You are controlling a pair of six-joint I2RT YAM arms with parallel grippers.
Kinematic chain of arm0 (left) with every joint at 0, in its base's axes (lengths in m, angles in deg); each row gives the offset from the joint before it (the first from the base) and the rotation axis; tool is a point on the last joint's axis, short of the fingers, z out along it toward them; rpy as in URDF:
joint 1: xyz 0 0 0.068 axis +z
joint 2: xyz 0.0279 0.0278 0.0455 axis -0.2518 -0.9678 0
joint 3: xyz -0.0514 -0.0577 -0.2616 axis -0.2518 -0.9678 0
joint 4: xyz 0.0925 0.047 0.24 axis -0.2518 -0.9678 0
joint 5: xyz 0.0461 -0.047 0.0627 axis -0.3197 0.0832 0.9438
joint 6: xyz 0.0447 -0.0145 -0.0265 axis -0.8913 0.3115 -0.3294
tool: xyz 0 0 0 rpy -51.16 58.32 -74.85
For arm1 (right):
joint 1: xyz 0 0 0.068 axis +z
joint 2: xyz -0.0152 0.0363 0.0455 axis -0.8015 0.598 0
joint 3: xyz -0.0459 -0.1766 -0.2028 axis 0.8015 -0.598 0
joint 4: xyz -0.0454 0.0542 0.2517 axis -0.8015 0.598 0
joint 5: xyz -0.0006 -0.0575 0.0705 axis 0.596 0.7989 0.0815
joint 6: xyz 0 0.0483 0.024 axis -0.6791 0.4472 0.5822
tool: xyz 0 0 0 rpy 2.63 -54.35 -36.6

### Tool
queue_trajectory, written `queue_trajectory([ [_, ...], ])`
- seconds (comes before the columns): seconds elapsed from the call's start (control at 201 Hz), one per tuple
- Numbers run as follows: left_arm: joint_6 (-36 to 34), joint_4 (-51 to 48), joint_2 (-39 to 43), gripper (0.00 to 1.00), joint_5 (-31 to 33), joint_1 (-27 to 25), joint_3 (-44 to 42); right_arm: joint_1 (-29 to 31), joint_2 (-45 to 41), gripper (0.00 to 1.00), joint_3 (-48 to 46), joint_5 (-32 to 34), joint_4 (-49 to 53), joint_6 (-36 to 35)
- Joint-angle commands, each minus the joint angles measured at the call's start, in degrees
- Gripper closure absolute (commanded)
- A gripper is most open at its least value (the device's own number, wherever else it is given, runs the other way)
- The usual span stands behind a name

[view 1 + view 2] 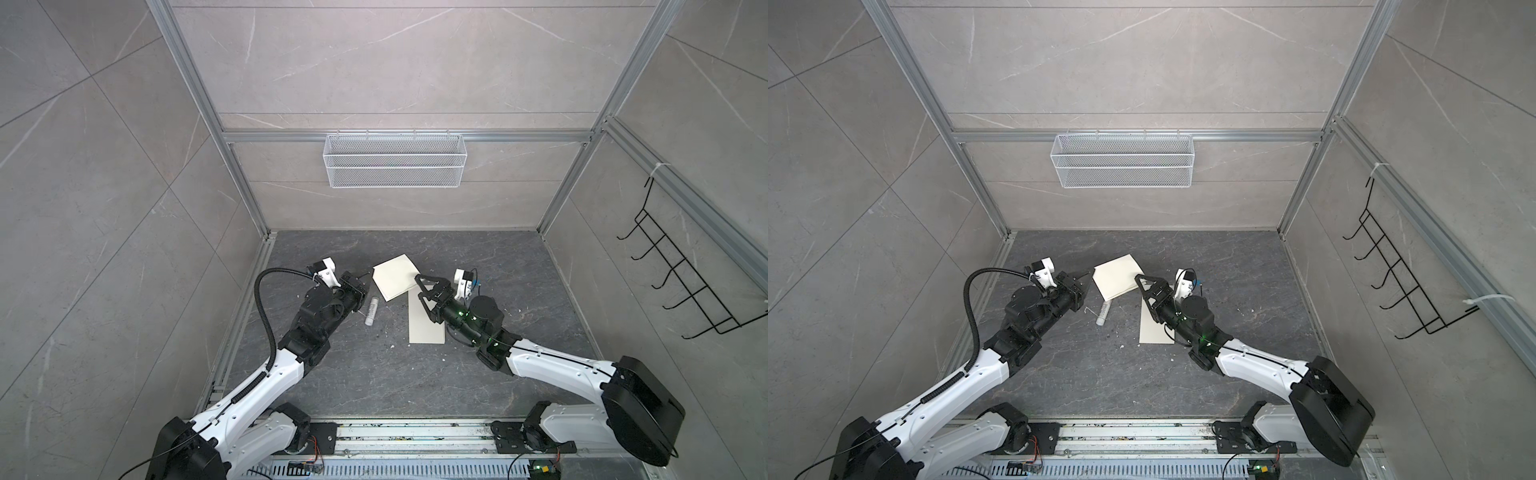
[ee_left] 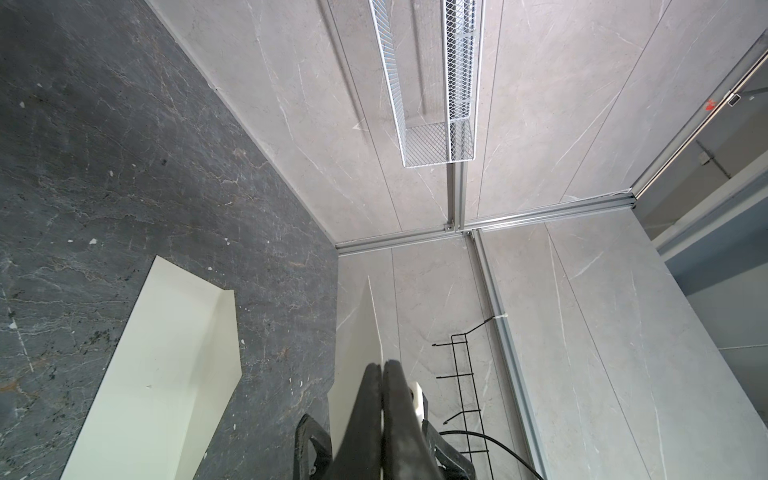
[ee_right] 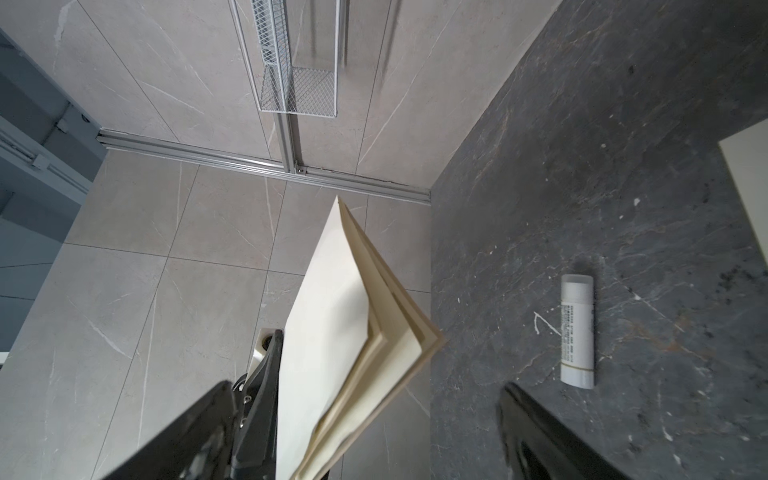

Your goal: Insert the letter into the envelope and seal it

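Because the letter (image 1: 395, 276) has to slide into the envelope (image 1: 426, 322), it appears pinched by one corner in the clenched left gripper (image 1: 365, 274). It sits just below centre in both top views, held level and clear of the dark table (image 1: 374, 374). At its opposite corner the right gripper (image 1: 419, 286) has its jaws spread and grasps nothing, likely leaving the left to steer alone. The envelope lies flat below, running toward the bottom of the frame and partly hidden by the right arm. A glue stick (image 1: 371, 312) lies to its left, probably set by for sealing.

Left wrist view: the fingers (image 2: 368, 395) press together at bottom centre, and a pale sheet rises from them edge-on. The envelope (image 2: 166, 353) lies at lower left, its flap seemingly open to receive the letter.

Right wrist view: the letter (image 3: 332, 332) fans its tan layers at centre, between wide-apart jaws and close against the lower-left one. The glue stick (image 3: 577, 330) lies at right.
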Motion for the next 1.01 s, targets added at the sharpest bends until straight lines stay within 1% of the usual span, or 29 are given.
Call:
queue_trajectory([
  [0.0,1.63,5.25,-0.36,1.00,-1.48,0.15,-0.22,1.17,2.73,0.03,1.59,2.98,-9.16,3.17],
  [0.045,1.64,5.31,-0.43,1.00,-1.65,0.15,-0.23,1.34,3.49,0.05,1.75,3.25,-10.39,3.44],
  [0.154,1.84,5.31,-0.47,1.00,-1.71,0.15,-0.45,1.67,4.57,0.13,1.80,4.72,-13.01,3.72],
  [0.334,2.07,5.52,-0.70,1.00,-1.84,0.15,-0.88,1.94,6.49,0.30,1.34,6.89,-17.89,4.67],
  [0.403,2.05,5.52,-1.00,1.00,-2.18,0.15,-1.03,2.01,7.08,0.39,1.34,7.32,-19.01,4.82],
  [0.553,2.03,5.90,-1.31,1.00,-2.56,0.15,-1.49,2.01,7.47,0.50,1.12,8.37,-21.06,4.78],
  [0.697,1.94,5.93,-1.37,1.00,-2.26,0.15,-2.09,1.98,6.93,0.54,0.99,8.99,-20.34,4.08],
  [0.832,1.87,5.96,-1.68,1.00,-2.28,0.14,-2.14,2.08,6.37,0.61,1.20,9.28,-18.65,3.36],
  [0.916,1.60,5.98,-2.09,1.00,-2.89,0.15,-1.92,2.00,6.09,0.71,1.42,9.45,-17.14,2.81],
  [0.961,1.13,6.04,-2.39,1.00,-3.33,0.13,-1.73,2.04,5.95,0.82,1.60,9.46,-16.64,2.14],
  [1.001,0.57,6.03,-2.55,1.00,-3.79,0.14,-1.43,2.03,5.77,0.89,1.61,9.50,-16.44,1.21],
])
